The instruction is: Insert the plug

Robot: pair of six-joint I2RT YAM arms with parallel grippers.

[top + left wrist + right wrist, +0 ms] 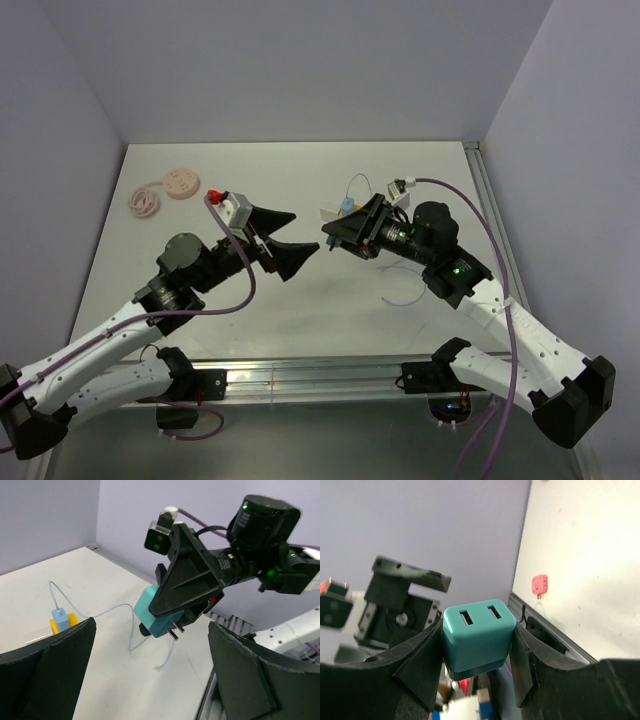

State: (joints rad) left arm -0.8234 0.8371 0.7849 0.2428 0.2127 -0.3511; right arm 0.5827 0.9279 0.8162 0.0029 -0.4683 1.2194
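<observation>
Left fingers (270,218): spread wide, holding nothing, raised over the table (125,680), facing my other hand.

Middle, on the table: small blue plug (59,617) on its thin cable (107,612), at a yellow block (72,620), nothing gripping it.

Right fingers (417,660): clamped on the teal adapter (479,630), held in the air, pins towards my base side.

Judgement: adapter in hand, nothing inserted yet. Fetching the plug and mating it remain.

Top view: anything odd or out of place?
Nothing spilled or damaged. The teal two-port charger block sits square in the right hand; thin white cable sprawls loose on the white table, its blue plug unheld. The left hand is open, empty.
</observation>
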